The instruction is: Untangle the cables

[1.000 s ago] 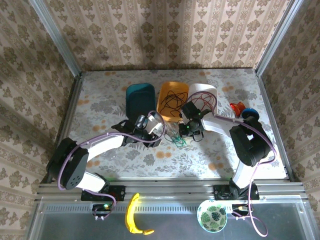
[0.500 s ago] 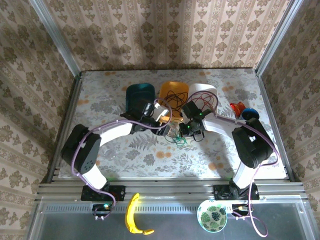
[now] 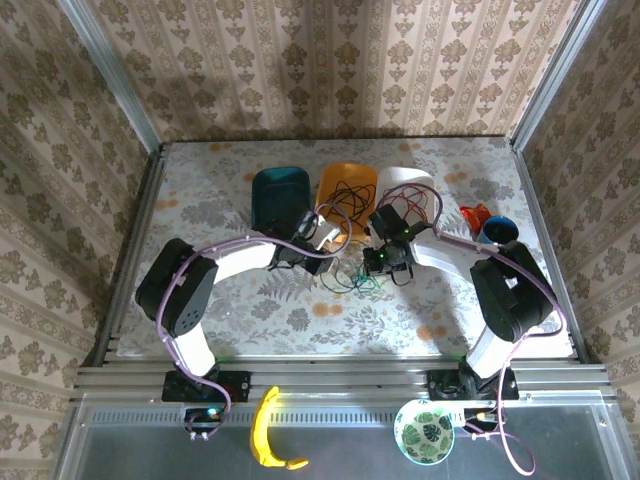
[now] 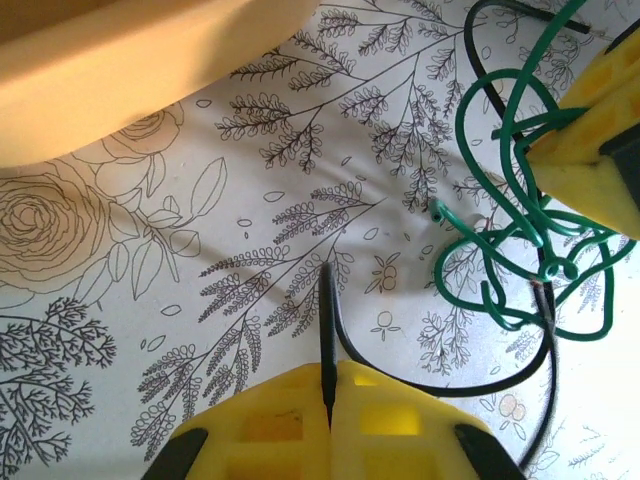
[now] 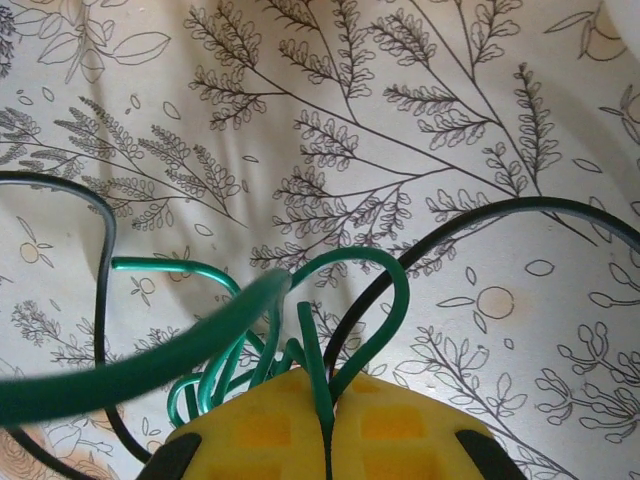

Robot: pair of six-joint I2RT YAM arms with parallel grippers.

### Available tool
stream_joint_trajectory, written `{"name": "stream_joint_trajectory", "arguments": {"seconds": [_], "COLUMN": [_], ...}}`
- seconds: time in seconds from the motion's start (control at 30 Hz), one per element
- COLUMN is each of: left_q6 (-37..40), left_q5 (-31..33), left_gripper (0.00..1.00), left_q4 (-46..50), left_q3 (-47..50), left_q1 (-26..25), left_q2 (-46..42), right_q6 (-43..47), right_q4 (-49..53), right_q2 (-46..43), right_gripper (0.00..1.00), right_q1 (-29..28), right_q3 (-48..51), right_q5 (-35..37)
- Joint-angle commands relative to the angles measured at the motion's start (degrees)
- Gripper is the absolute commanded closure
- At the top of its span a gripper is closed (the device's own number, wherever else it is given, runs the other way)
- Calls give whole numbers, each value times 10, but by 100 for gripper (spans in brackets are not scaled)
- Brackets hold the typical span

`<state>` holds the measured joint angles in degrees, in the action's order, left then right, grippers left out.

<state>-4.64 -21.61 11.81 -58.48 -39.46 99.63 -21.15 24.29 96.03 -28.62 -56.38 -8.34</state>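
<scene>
- The cables (image 3: 352, 277) lie in a small tangle on the flower-patterned table (image 3: 220, 200), just in front of the orange bin (image 3: 328, 185) and between the two grippers.
- The green cable (image 4: 520, 262) is a knot of several tight loops. A black cable (image 4: 470, 380) curves round and under it.
- The left gripper (image 4: 329, 378) has its yellow pads pressed together on the black cable, which runs straight up out of the seam between them.
- The right gripper (image 5: 325, 390) is clamped on the green cable (image 5: 355, 262). One strand enters the seam between its yellow pads, and more loops bunch just beside it.
- In the right wrist view, black cable (image 5: 470, 215) arcs over the table on either side of the green loops.
- In the left wrist view, a yellow finger of the right gripper (image 4: 590, 150) sits against the green knot.
- From above, the left gripper (image 3: 330, 252) and right gripper (image 3: 385, 263) are near each other, on either side of the tangle.
- More dark wire loops lie in the orange bin, and reddish loops lie in the white bin (image 3: 392, 180). A teal bin (image 3: 280, 195) stands to their left.
</scene>
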Motion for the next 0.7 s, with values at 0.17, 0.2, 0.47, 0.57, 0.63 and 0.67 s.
{"name": "stream_joint_trajectory", "arguments": {"seconds": [0.17, 0.2, 0.47, 0.57, 0.63, 0.67], "left_q6": [61, 68, 67, 73, 79, 80], "left_q5": [66, 65, 20, 2, -1, -2], "left_gripper": [100, 100, 100, 100, 100, 100], "left_q4": [64, 70, 59, 46, 28, 18], "left_q3": [-1, -7, -93, -136, -164, -175], "left_q1": [13, 24, 114, 121, 122, 123], "left_q2": [-227, -249, -314, -282, -247, -233], "right_q6": [-15, -16, -21, -21, -20, -19], "right_q4": [-11, -13, -18, -17, -15, -14], "right_q2": [-25, -27, -48, -57, -63, -67], "right_gripper": [95, 95, 95, 95, 95, 95], "right_q1": [19, 22, 39, 39, 39, 39], "right_q3": [42, 48, 86, 88, 89, 89], "right_q5": [10, 6, 2, 2, 3, 3]}}
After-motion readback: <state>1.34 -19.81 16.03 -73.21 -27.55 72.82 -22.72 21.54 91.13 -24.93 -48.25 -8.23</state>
